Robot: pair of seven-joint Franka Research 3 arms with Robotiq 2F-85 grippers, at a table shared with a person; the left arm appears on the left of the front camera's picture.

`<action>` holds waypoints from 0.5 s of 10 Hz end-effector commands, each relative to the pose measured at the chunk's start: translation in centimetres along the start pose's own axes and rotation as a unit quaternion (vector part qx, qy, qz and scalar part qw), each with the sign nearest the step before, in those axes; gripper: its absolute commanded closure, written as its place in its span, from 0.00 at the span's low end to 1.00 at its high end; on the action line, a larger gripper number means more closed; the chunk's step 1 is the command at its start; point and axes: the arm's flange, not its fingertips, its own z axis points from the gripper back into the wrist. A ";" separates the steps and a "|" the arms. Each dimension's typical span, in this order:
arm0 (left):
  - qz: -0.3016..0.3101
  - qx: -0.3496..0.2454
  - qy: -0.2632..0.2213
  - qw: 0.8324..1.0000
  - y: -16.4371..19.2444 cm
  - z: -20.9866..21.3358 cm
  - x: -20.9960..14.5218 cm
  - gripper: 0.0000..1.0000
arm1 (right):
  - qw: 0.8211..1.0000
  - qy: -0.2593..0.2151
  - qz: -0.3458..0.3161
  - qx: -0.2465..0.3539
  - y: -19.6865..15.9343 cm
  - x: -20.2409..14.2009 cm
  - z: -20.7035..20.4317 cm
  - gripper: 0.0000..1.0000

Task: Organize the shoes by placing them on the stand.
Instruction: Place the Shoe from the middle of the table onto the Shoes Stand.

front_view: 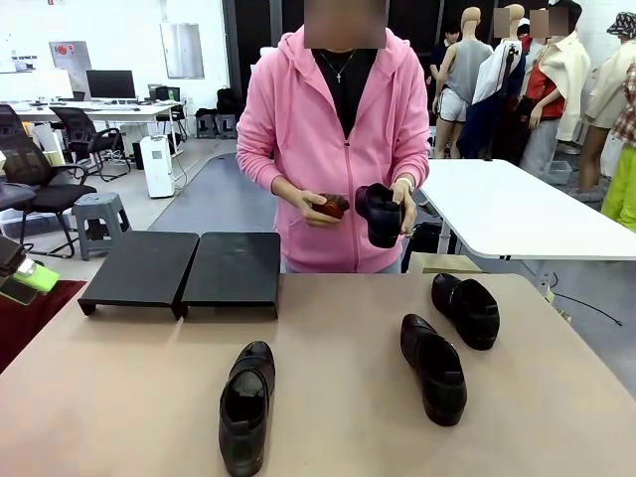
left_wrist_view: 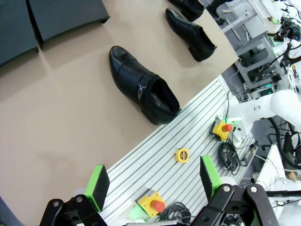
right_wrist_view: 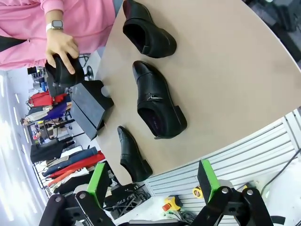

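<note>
Left gripper (left_wrist_view: 153, 174) spread, shoe (left_wrist_view: 143, 84) on table (left_wrist_view: 70, 122) well ahead; right gripper (right_wrist_view: 151, 176) spread, 3 shoes (right_wrist_view: 157, 101) ahead.

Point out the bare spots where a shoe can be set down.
The stand top is entirely bare. The table is open on its left, between the stand and the near shoe, and just right of that shoe. Crowded at right: the middle shoe and the far shoe lie close together.
</note>
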 end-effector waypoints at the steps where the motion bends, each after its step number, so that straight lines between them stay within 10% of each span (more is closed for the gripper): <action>1: 0.000 0.000 0.000 1.000 0.0 0.0 0.0 0.00 | 1.000 0.003 -0.010 0.007 0.4 -0.2 0.3 0.00; 5: 0.019 0.121 0.259 0.958 -16.9 -15.0 6.2 0.00 | 1.000 0.003 -0.010 0.007 0.4 -0.2 0.3 0.00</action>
